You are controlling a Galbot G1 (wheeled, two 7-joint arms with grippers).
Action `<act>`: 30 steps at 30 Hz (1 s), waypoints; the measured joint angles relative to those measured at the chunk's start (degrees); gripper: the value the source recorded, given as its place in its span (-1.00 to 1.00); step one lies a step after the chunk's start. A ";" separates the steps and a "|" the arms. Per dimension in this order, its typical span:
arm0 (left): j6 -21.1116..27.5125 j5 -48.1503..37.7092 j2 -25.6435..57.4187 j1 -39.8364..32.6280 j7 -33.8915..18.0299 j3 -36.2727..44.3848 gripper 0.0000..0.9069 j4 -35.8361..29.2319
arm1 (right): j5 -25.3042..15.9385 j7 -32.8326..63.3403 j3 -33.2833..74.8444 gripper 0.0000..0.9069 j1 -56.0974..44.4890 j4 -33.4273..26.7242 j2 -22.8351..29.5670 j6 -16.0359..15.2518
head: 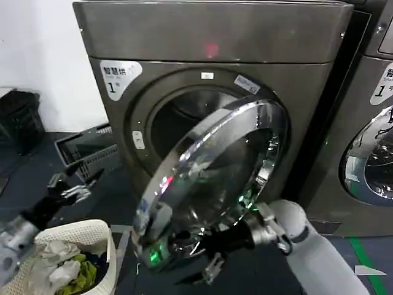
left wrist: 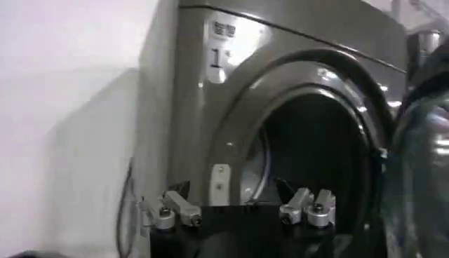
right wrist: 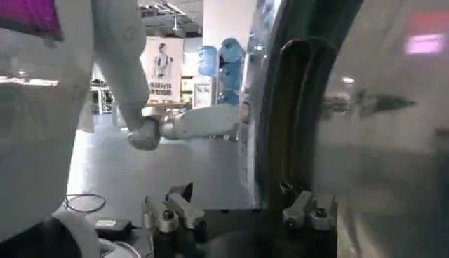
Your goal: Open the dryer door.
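Note:
The dryer [head: 209, 37] is a grey-bronze machine with a "1" label and a pink light. Its dryer door [head: 215, 178], a chrome ring around dark glass, stands swung partly out, and the dark drum opening [head: 178, 117] shows behind it. My right gripper [head: 209, 261] is at the door's lower edge. In the right wrist view the right gripper [right wrist: 237, 196] is open, with the door's dark rim [right wrist: 280, 126] rising by one finger. My left gripper [head: 73, 187] hangs open at the left, apart from the door. The left gripper [left wrist: 238, 207] faces the drum opening [left wrist: 316, 154].
A white basket [head: 92, 236] of laundry sits at the lower left under my left arm. A grey crate [head: 92, 150] lies on the floor beside the dryer, with a black bin [head: 21, 117] farther left. A second chrome-doored machine [head: 374, 123] stands at the right.

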 joint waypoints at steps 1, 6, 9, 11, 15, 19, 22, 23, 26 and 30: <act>-0.02 0.53 0.45 -1.08 0.39 1.71 1.00 0.10 | 0.05 0.00 2.13 1.00 -1.64 0.27 -0.25 0.80; -0.39 1.23 1.13 -6.60 1.37 10.83 1.00 0.73 | 0.89 0.25 13.66 1.00 -10.23 0.91 0.28 3.96; -0.09 1.77 0.39 -9.65 1.54 16.43 1.00 0.05 | 1.13 1.07 20.80 1.00 -14.61 1.18 1.23 4.45; 0.07 1.88 0.31 -11.21 2.18 19.73 1.00 -0.23 | 1.05 1.74 25.95 1.00 -17.08 1.73 2.19 4.45; 0.17 1.65 1.07 -13.93 4.41 25.06 1.00 -0.71 | -1.99 3.70 35.46 1.00 -21.32 4.01 5.29 3.99; 0.62 1.27 1.58 -16.11 4.58 28.96 1.00 -1.70 | -3.47 9.21 43.53 1.00 -23.58 6.37 9.84 3.85; 0.91 1.07 2.32 -17.26 4.87 31.41 1.00 -3.04 | -3.59 16.50 49.55 1.00 -25.09 7.92 13.34 3.86; 1.02 0.92 2.56 -17.65 4.78 32.35 1.00 -3.54 | -3.46 18.92 51.39 1.00 -25.57 8.50 14.35 3.87; 0.95 1.04 2.78 -18.59 4.92 35.11 1.00 -4.67 | -3.79 26.45 56.80 1.00 -27.08 10.40 17.50 3.88; 0.80 0.83 2.70 -20.20 4.79 39.33 1.00 -6.26 | -3.93 37.17 62.40 1.00 -29.17 13.38 20.89 2.96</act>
